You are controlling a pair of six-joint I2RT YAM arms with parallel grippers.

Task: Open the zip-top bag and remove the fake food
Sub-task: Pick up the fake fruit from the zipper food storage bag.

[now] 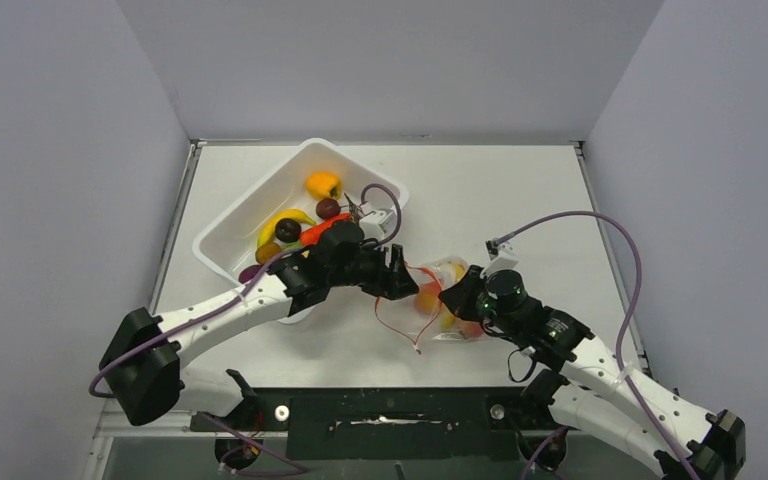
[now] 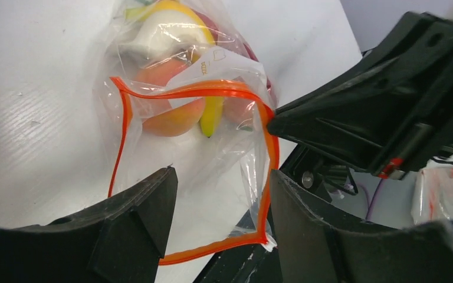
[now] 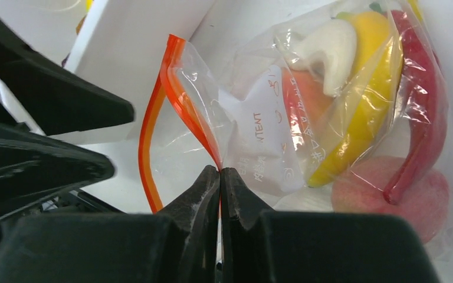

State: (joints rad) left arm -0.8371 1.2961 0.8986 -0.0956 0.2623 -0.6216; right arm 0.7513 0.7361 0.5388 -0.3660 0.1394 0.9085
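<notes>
1. Table point(image 1: 520, 200): white top, walled on three sides. Everything you are handling sits on it.

2. Left arm point(image 1: 230, 310) and right arm point(image 1: 600, 380): both reach in from the near edge and meet near the middle of the table.

3. White tub point(image 1: 250, 215): rectangular, set at an angle on the left half, partly under your left arm. It holds loose toy pieces: a yellow-orange pepper point(image 1: 322, 184), two dark plums point(image 1: 287, 230), a curved yellow fruit point(image 1: 278, 222) and a red-orange piece point(image 1: 320, 232).

4. Zip-top bag point(image 1: 440, 305): clear and crinkled, lying on the table just right of the tub, between your two grippers. Its orange zip strip point(image 2: 189, 89) is parted into a wide loop, so the mouth stands open toward the left gripper.

5. Left gripper point(image 2: 221, 188): jaws apart, nothing clamped. In the left wrist view the bag's open mouth lies between the two fingers, and the right finger point(image 2: 307, 224) sits against the strip on that side; whether it presses the film you cannot tell.

6. Right gripper point(image 3: 219, 174): jaws closed tight, pinching the bag's film and strip at one side of the mouth.

7. Fake food point(image 3: 360, 118): all bunched at the closed far end of the bag, behind the film. Contents:
   - a yellow banana point(image 3: 363, 100)
   - a long red chili point(image 3: 419, 118) beside the banana
   - a peach point(image 2: 171, 112)
   - a second pinkish round fruit point(image 3: 401, 194), lying under the chili tip
   - a white wedge-shaped piece point(image 3: 330, 47)
</notes>
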